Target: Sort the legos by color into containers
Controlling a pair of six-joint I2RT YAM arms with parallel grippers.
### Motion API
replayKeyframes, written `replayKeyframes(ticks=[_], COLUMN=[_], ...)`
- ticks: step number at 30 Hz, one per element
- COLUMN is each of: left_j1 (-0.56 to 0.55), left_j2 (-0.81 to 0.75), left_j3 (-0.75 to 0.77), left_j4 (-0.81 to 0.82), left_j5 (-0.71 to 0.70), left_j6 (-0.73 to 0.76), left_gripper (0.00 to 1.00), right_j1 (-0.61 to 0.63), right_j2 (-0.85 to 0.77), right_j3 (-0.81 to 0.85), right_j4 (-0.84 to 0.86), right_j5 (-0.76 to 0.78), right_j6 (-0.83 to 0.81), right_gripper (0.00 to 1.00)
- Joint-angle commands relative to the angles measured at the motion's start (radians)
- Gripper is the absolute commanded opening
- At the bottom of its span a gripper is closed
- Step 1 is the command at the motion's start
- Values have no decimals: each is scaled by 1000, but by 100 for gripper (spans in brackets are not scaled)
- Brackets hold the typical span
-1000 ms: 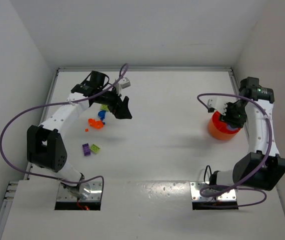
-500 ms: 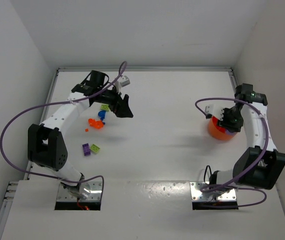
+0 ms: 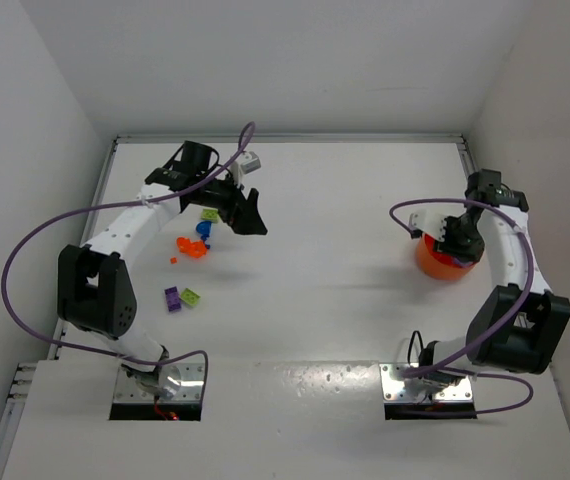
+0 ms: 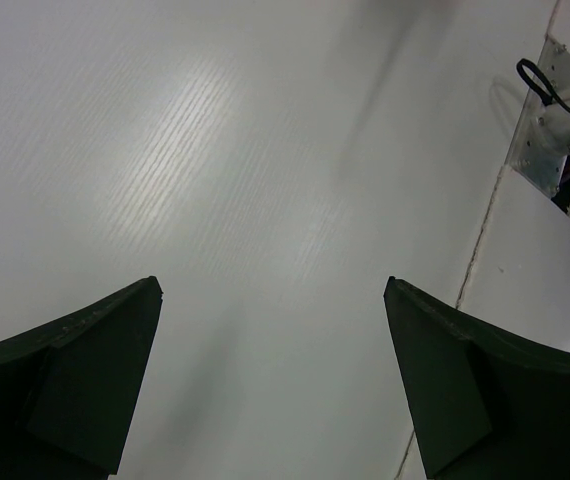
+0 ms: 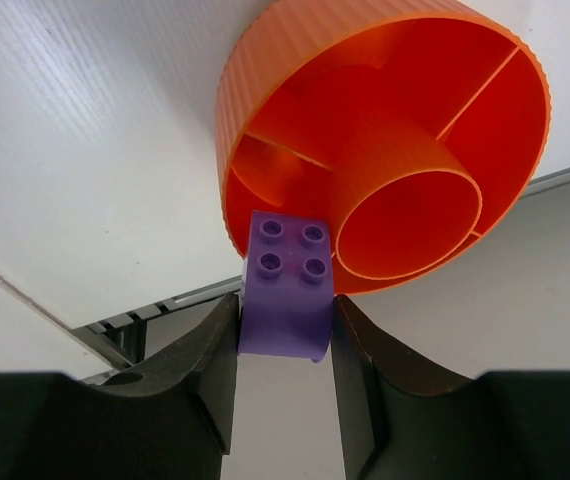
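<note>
The right gripper (image 5: 285, 318) pinches a purple brick (image 5: 286, 283) right at the rim of the orange tub (image 5: 265, 110). Thin walls split the tub around a round middle part. Far left of the tub, the left gripper (image 4: 273, 300) gapes wide near the loose bricks (image 3: 193, 247).

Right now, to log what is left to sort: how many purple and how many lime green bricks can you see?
Purple bricks: 2, one loose and one held in the right gripper
Lime green bricks: 2, both loose
Total: 4
</note>
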Motion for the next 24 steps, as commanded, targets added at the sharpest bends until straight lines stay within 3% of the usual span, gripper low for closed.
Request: replayKeyframes(ticks=[1, 5, 6, 10, 19, 24], left_j1=[12, 12, 12, 12, 22, 79], left_j2=[-4, -4, -4, -4, -48, -109], left_j3=[-6, -15, -15, -15, -35, -35], left_j4=[26, 36, 46, 57, 57, -191], left_j5=[25, 13, 13, 13, -36, -96], left_j6=[-2, -2, -13, -22, -22, 222], left_gripper=[100, 100, 100, 100, 100, 100], right_j1=[4, 16, 16, 16, 7, 7], right_j2=[0, -31, -41, -83, -112, -49], right_j3=[-25, -53, -62, -71, 19, 177], right_j4=[45, 79, 88, 109, 97, -13], right_j5=[27, 69, 60, 49, -14, -140], right_j6=[-19, -19, -19, -19, 32, 188], right_gripper=[1, 12, 23, 46, 52, 51])
